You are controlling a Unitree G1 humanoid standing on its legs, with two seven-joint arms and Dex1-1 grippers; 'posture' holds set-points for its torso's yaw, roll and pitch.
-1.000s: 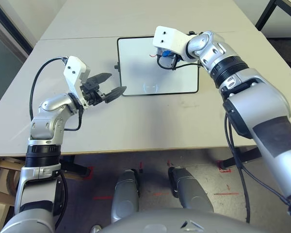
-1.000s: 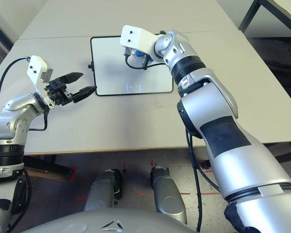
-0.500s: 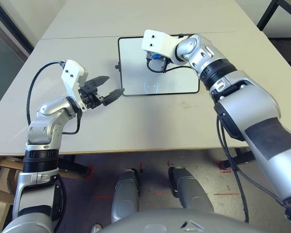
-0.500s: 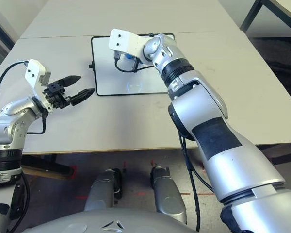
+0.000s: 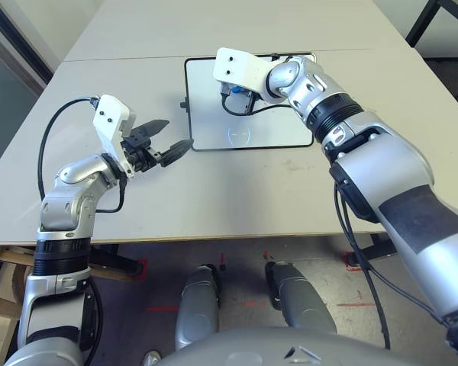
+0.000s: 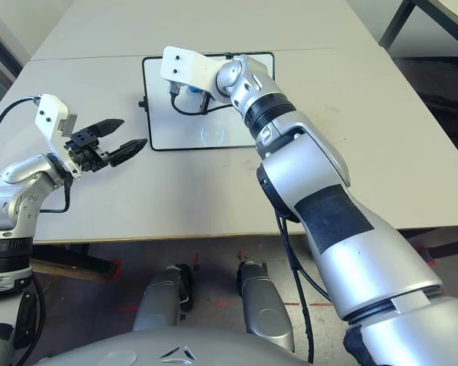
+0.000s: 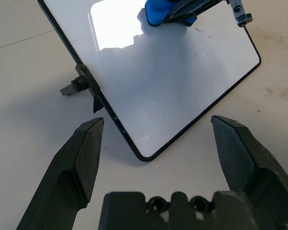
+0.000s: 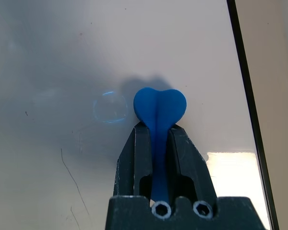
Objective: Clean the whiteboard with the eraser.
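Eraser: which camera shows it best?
Right wrist view: the eraser is close up between the right pincer's fingers. Left wrist view: cut off by the picture edge. Both eye views: a small blue bit, mostly hidden.

Blue eraser (image 8: 159,108) over a white whiteboard (image 5: 210,126).
We saw the whiteboard lying flat on the tabletop (image 5: 229,194), its black frame thin, its corners rounded, a dark knob on its left edge, and fine dark scratches and a few reddish specks on its glossy face; we had the bright blue eraser, round-lobed and narrow-waisted, pinched in our right pincer (image 8: 158,128) above the board's left half.
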